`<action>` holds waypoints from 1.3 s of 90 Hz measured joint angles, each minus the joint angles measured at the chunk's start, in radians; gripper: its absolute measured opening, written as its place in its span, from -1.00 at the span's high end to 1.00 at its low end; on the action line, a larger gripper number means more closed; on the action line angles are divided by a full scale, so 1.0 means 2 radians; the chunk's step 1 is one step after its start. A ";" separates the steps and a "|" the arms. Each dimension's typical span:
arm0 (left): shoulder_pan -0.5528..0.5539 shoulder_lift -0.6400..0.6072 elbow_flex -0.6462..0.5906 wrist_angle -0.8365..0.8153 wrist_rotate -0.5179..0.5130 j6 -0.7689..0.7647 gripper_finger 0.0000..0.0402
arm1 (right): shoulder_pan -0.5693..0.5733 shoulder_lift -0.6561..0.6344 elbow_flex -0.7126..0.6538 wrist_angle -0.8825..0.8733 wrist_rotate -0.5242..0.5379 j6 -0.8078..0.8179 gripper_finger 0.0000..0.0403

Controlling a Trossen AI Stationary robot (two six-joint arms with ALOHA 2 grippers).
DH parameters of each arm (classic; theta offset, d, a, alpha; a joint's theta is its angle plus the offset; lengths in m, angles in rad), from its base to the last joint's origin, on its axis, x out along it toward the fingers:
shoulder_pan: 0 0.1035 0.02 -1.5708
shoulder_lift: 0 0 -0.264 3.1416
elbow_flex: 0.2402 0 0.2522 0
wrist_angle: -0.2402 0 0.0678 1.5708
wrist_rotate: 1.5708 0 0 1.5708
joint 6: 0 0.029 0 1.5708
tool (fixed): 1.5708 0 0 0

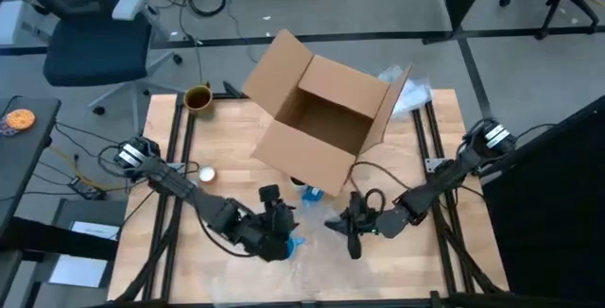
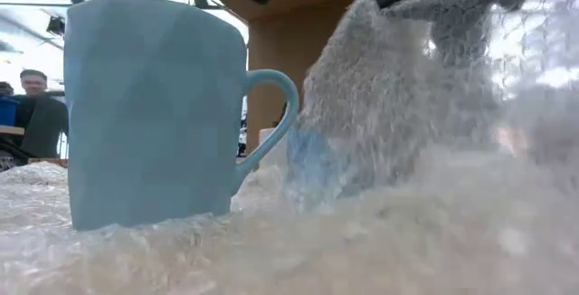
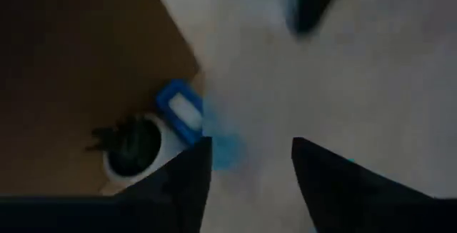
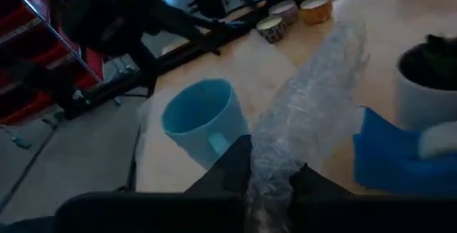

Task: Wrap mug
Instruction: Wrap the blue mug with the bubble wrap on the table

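Mug [image 2: 154, 109] stands upright on bubble wrap [image 2: 380, 232] near the table's front edge, below the cardboard box [image 1: 326, 110]. I see right gripper [image 4: 270, 172] clenched on a lifted fold of wrap. Left gripper [image 3: 250, 165] hovers beside the mug, fingers spread, grasping nothing.

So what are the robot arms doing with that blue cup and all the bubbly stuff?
They are starting to wrap it. The light blue mug stands upright on a sheet of bubble wrap at the front of the table. The right gripper is shut on a bunched-up edge of the wrap and holds it lifted next to the mug. The left gripper is open, just above the wrap. The mug is not covered yet. An open cardboard box sits behind them.
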 joint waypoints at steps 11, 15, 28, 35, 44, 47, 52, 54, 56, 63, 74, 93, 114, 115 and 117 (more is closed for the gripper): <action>0.003 0.000 0.000 0.041 0.008 0.066 -0.08 | 0.000 0.039 0.044 0.000 0.000 -0.038 1.00; 0.003 0.000 0.000 0.058 0.007 0.088 -0.11 | 0.000 0.051 0.062 0.001 0.000 -0.057 1.00; 0.003 0.000 0.000 0.091 0.008 0.131 -0.14 | 0.000 0.078 0.104 -0.003 -0.011 -0.101 1.00; 0.003 0.000 0.000 0.097 0.012 0.141 -0.14 | 0.000 0.083 0.114 -0.012 -0.015 -0.118 1.00; 0.003 0.000 0.000 0.096 0.012 0.141 -0.14 | 0.000 0.082 0.117 -0.018 -0.016 -0.132 0.97; 0.003 0.000 0.000 0.097 0.014 0.140 -0.14 | 0.000 0.082 0.117 -0.016 -0.017 -0.140 0.96; 0.004 0.000 0.000 0.098 0.024 0.141 -0.14 | 0.000 0.082 0.117 -0.010 -0.025 -0.152 0.93; 0.005 0.000 0.000 0.099 0.030 0.141 -0.14 | 0.000 0.082 0.117 -0.009 -0.026 -0.155 0.92; 0.005 0.000 0.000 0.102 0.038 0.141 -0.14 | 0.000 0.081 0.117 -0.008 -0.028 -0.158 0.90; 0.007 0.000 0.000 0.109 0.070 0.141 -0.14 | 0.000 0.081 0.117 -0.008 -0.037 -0.166 0.84; 0.010 0.000 0.000 0.110 0.113 0.139 -0.14 | 0.001 0.081 0.117 -0.007 -0.040 -0.173 0.70; 0.010 0.000 0.000 0.118 0.121 0.138 -0.14 | -0.001 0.081 0.117 -0.007 -0.040 -0.175 0.51; 0.010 0.000 0.000 0.116 0.122 0.139 -0.09 | -0.006 0.081 0.117 -0.007 -0.036 -0.171 0.49; 0.010 0.000 0.000 0.115 0.121 0.139 -0.08 | -0.006 0.081 0.117 -0.007 -0.036 -0.171 0.49; 0.010 0.000 0.000 0.115 0.121 0.139 -0.05 | -0.006 0.081 0.117 -0.007 -0.036 -0.171 0.49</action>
